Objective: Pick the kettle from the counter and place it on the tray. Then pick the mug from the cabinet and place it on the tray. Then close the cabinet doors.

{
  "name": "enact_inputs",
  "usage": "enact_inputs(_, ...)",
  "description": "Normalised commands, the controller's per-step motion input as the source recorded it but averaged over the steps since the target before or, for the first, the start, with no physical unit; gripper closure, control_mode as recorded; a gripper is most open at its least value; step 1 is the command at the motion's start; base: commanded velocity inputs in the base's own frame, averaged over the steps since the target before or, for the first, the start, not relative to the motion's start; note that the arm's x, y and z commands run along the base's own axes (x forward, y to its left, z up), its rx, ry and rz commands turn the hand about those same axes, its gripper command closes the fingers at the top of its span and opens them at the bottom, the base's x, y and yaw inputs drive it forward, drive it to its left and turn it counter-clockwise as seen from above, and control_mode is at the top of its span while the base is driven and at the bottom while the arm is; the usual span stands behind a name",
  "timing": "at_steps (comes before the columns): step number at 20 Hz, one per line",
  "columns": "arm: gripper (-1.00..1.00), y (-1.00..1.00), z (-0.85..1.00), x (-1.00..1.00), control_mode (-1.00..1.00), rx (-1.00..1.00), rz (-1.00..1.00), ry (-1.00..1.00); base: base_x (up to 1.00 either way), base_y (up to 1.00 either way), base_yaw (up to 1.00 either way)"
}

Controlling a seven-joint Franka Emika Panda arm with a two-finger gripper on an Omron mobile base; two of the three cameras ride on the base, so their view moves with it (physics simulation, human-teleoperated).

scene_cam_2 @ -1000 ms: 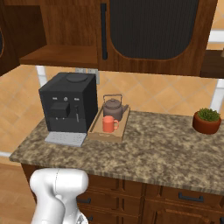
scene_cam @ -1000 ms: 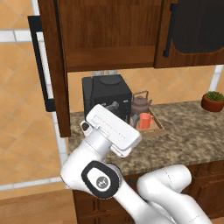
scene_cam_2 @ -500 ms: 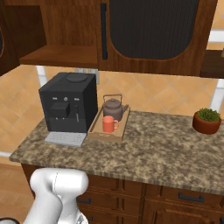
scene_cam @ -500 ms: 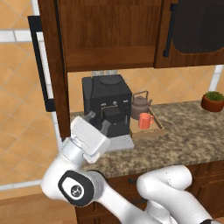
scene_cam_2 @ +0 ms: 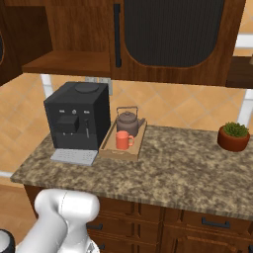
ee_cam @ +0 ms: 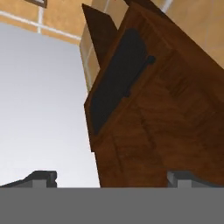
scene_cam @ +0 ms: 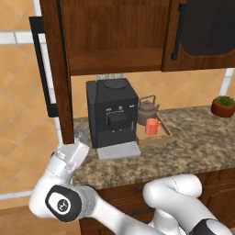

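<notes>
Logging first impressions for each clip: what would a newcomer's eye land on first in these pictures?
Probably the big black coffee machine on the counter, with the light-wood tray right beside it already carrying the kettle and the orange-red mug. Next, the cabinet door swung wide open at the left, and the open claw raised low beside its bottom edge.

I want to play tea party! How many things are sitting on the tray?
2. The kettle sits at the back of the tray, and the mug stands in front of it, nearer the robot. Nothing else seems hidden there.
</notes>
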Motion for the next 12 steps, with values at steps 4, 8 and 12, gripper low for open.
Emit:
enact_inputs(4, -1.00, 0.57, -0.08, 0.12, -1.00, -0.13, -0.11, 0.23, 0.00, 0.00, 0.00)
enact_inputs(8, -1.00, 0.37, 0.00, 0.04, -1.00, -0.06, -0.10, 0.13, 0.00, 0.00, 0.00)
enact_inputs(12, -1.00, 0.08, 0.23, 0.00, -1.00, 0.00, -0.11, 0.06, 0.00, 0.00, 0.00)
